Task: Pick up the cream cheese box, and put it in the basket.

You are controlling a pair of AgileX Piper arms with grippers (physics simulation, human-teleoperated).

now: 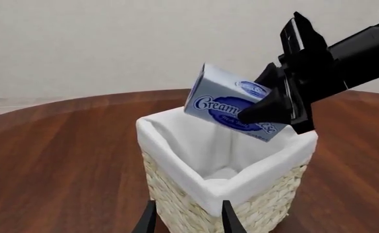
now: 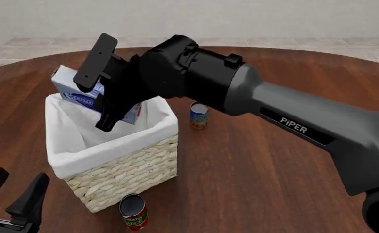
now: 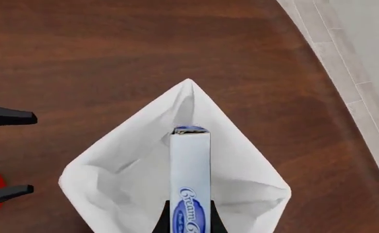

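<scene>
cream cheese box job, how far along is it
Pickup looks done: the right hand holds the light-blue and white cream cheese carton off the table, tilted above the white-lined wicker basket. In hand: carrying it over the opening. Left: lower and release it inside. The left hand sits open nearby.

Basket (image 2: 127, 172): rough woven straw, matt white cloth liner (image 2: 79, 138). Box (image 1: 231, 104): smooth printed card. Table (image 2: 260, 165): polished wood. Right arm (image 2: 196, 80): matt black plastic.
</scene>
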